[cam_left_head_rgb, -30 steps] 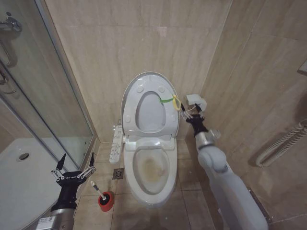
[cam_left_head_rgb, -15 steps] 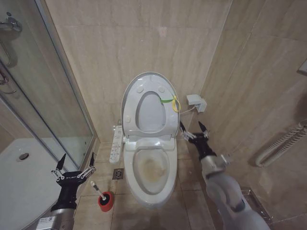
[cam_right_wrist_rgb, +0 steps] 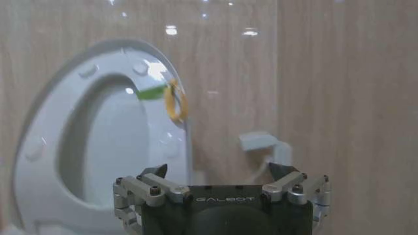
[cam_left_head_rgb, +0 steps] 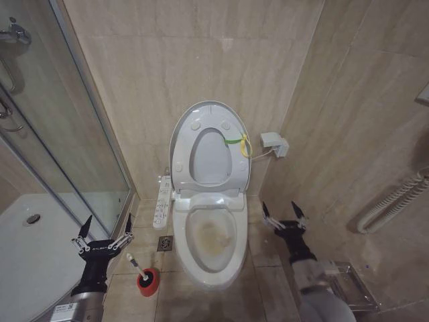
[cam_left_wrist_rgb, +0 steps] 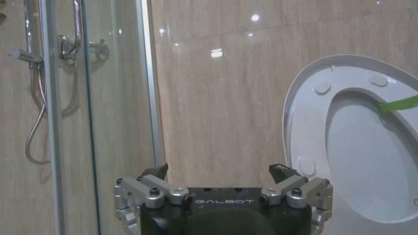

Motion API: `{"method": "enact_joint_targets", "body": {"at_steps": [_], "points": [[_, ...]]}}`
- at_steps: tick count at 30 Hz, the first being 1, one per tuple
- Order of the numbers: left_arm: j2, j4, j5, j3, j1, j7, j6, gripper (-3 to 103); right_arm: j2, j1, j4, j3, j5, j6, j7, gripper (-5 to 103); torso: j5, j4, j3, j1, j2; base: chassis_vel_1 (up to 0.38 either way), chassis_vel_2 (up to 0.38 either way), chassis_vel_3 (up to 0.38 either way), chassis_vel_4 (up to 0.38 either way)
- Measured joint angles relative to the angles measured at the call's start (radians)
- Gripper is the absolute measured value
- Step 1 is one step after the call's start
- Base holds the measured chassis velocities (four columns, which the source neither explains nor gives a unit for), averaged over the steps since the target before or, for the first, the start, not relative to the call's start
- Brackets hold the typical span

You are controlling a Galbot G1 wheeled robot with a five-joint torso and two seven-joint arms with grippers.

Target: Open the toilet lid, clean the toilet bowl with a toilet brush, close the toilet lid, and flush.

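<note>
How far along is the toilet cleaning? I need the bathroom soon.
Done: the toilet lid stands raised against the wall, leaving the stained toilet bowl exposed. In hand: nothing; the right tool hangs open beside the bowl, and the left tool is open above the toilet brush, which sits in its red holder. Left: scrubbing, closing, flushing.

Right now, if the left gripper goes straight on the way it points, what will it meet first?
The open left gripper points at the glossy beige tiled wall, between the glass shower door and the raised white oval plastic toilet lid. The wall probably comes first; depth is unclear.
</note>
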State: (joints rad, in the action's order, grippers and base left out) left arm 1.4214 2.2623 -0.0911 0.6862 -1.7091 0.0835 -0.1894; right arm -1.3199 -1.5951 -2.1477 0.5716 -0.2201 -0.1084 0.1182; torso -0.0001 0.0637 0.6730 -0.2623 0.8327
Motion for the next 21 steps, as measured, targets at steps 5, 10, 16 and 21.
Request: {"method": "enact_joint_targets", "body": {"at_steps": [5, 10, 16, 21], "points": [[0.0, 0.0, 0.0, 0.0, 0.0, 0.0, 0.0, 100, -0.025, -0.095, -0.023, 0.059, 0.003, -0.013, -0.019, 100, 0.0, -0.0001, 0.0, 0.0, 0.0, 0.0, 0.0, 0.0, 0.0], [0.0, 0.0, 0.0, 0.0, 0.0, 0.0, 0.0, 100, -0.086, -0.181, -0.061, 0.105, 0.0, -0.033, -0.075, 100, 0.0, 0.0, 0.0, 0.0, 0.0, 0.0, 0.0, 0.0, 0.0], [0.0, 0.0, 0.0, 0.0, 0.0, 0.0, 0.0, 100, -0.152, -0.269, -0.114, 0.178, -0.013, -0.058, -0.222, 100, 0.0, 0.0001, 0.0, 0.0, 0.0, 0.0, 0.0, 0.0, 0.0], [0.0, 0.0, 0.0, 0.0, 0.0, 0.0, 0.0, 100, -0.189, -0.277, -0.137, 0.21, -0.029, -0.036, -0.3, 100, 0.0, 0.0, 0.0, 0.0, 0.0, 0.0, 0.0, 0.0, 0.0]]}}
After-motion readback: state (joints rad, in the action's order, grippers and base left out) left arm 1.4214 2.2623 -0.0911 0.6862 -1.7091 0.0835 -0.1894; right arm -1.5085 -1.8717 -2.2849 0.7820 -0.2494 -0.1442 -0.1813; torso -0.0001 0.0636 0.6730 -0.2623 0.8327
